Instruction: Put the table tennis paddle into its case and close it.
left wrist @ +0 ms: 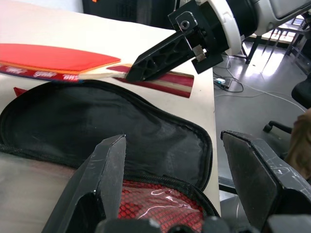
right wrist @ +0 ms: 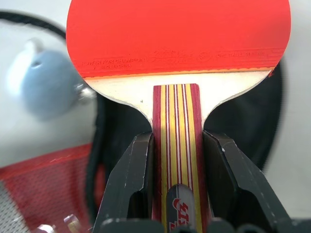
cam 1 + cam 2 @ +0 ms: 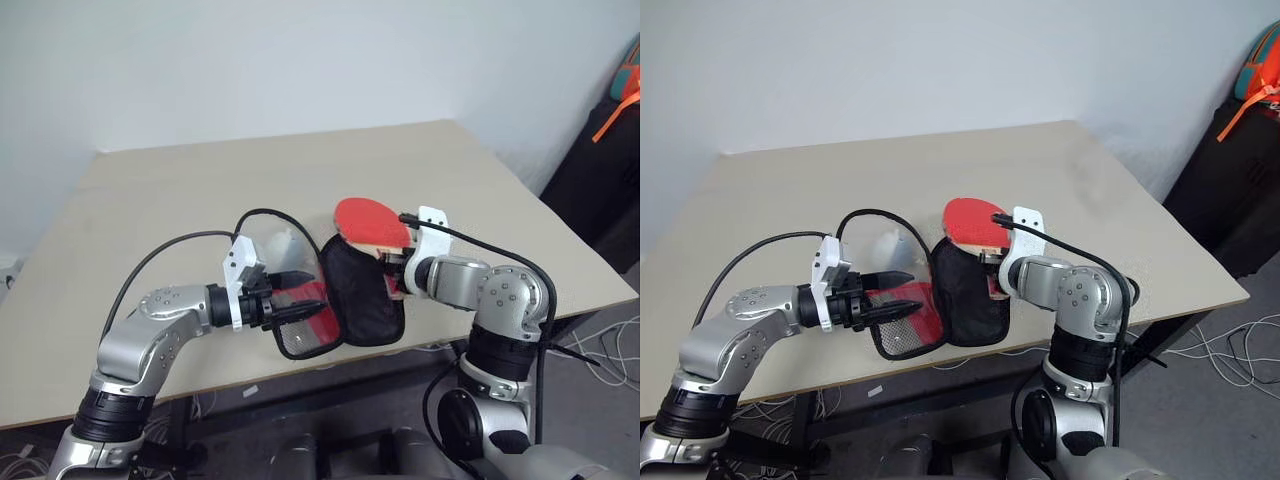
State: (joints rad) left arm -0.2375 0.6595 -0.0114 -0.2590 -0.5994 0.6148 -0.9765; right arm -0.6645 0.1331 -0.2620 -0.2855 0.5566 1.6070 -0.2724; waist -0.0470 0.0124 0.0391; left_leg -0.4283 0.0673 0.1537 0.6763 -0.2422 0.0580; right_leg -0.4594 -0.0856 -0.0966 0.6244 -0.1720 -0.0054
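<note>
A pale beige worktop stands against a plain white wall. At the far right, beside the worktop, stands something black with an orange strap hanging over its top. Loose white cables lie on the grey floor near the worktop's right corner, and more trail beneath its front edge.

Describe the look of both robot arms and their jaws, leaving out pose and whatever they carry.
Both arms are silver-grey metal segments with black joint rings. Each wrist carries a white bracket, and a black cable loops from it back along the arm. The left gripper and right gripper each end in two black, wedge-shaped plastic jaws.
</note>
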